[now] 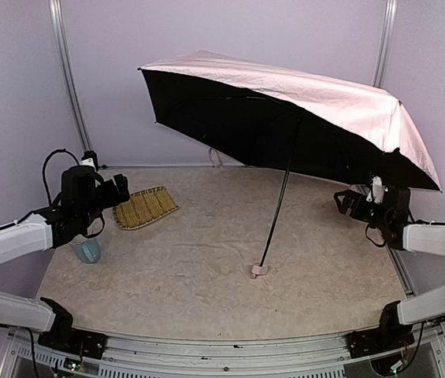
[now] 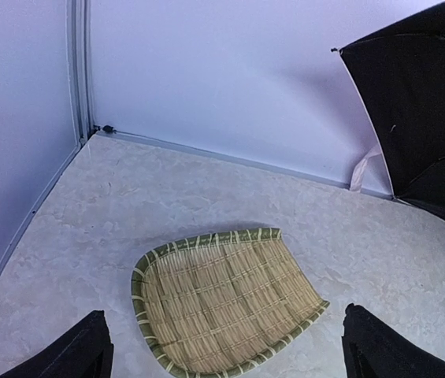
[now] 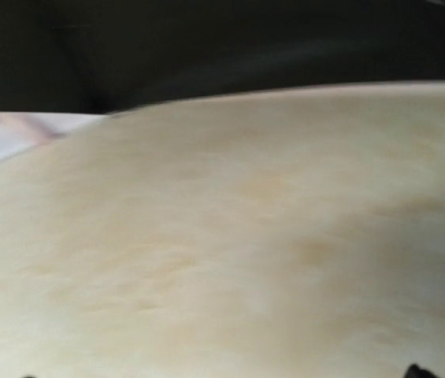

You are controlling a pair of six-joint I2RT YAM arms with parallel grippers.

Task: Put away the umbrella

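**Umbrella fully open, putting away not begun**

The umbrella [image 1: 309, 90] stands spread wide over the middle of the counter [image 1: 190, 272]. Its small pink handle [image 1: 259, 270] rests on the surface, and the thin black shaft [image 1: 279, 206] leans up into the tilted canopy. As I judge it, everything is left to do: collapse the canopy, fold it, stow it.

Neither arm holds anything. The left pincer [image 1: 121, 190] has its fingers wide apart, facing the woven bamboo tray [image 1: 145, 206] just beside it. The right pincer [image 1: 342, 201], also apart, sits low under the canopy's right rim; whether it touches the fabric I cannot tell.

The broad canopy overhangs the right arm and crowds access to the shaft. A pale blue object [image 1: 88, 250] sits partly hidden beneath the left arm.
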